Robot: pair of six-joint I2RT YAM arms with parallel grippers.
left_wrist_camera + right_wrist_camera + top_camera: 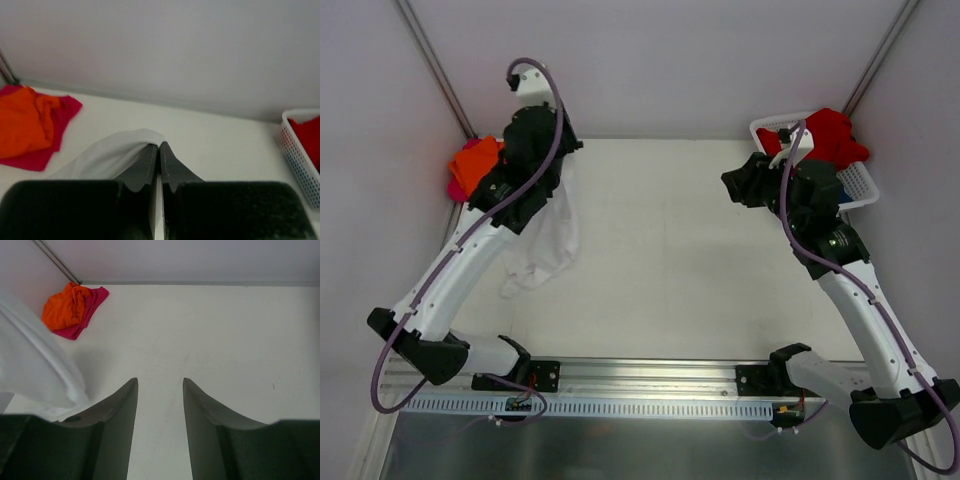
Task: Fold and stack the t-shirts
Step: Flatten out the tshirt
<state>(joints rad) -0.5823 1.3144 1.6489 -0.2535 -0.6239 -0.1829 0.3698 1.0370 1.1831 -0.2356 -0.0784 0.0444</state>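
Risk of slippage: white t-shirt (545,235) dangling over left side of worktop (680,260), pinched by a thin edge in closed left gripper (159,148); right gripper (160,386) partly open, empty. Could bunch or drop if tugged unevenly.

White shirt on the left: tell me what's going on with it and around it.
The left gripper is shut on the white shirt, holding one end up while the rest drapes down to the table. The right gripper is open and empty, above the table near the basket, which holds a red shirt. An orange shirt lies on a pink shirt in the far left corner.
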